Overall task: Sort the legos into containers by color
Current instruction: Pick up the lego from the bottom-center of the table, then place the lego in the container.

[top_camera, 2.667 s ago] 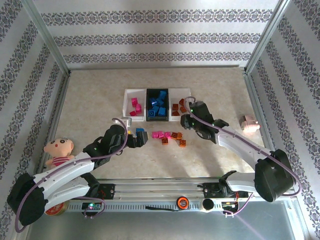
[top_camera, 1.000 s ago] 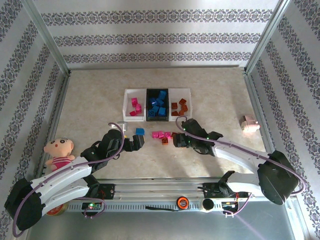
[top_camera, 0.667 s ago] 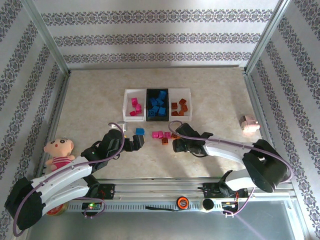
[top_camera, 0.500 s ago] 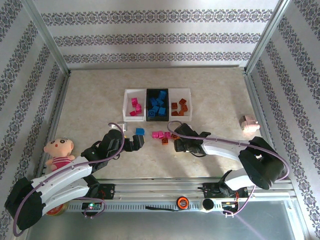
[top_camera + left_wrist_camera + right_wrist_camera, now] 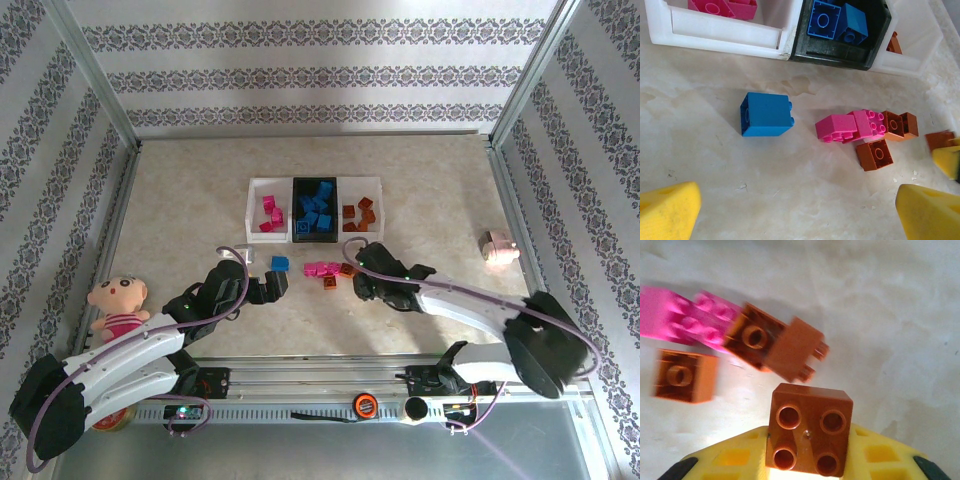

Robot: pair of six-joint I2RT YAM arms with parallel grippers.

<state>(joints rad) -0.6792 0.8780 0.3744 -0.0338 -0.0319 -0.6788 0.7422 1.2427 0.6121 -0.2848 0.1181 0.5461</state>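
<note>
Most legos (image 5: 312,208) already lie sorted in the containers (image 5: 252,210): pink in the left white tray, blue in the black middle tray, brown in the right white tray. Left on the table (image 5: 200,200), just in front of the trays, are one blue brick (image 5: 766,114), a pink cluster (image 5: 850,126) and three brown bricks (image 5: 874,155). The right hand (image 5: 362,280) is clamped on a fourth brown brick (image 5: 810,427) beside that cluster, and the left hand (image 5: 274,287) stands fully open and empty near the blue brick. A toy pig (image 5: 499,246) and a doll (image 5: 118,300) sit well apart at the table's sides, so only the crowding of pink against brown is likely to hinder later picks.
</note>
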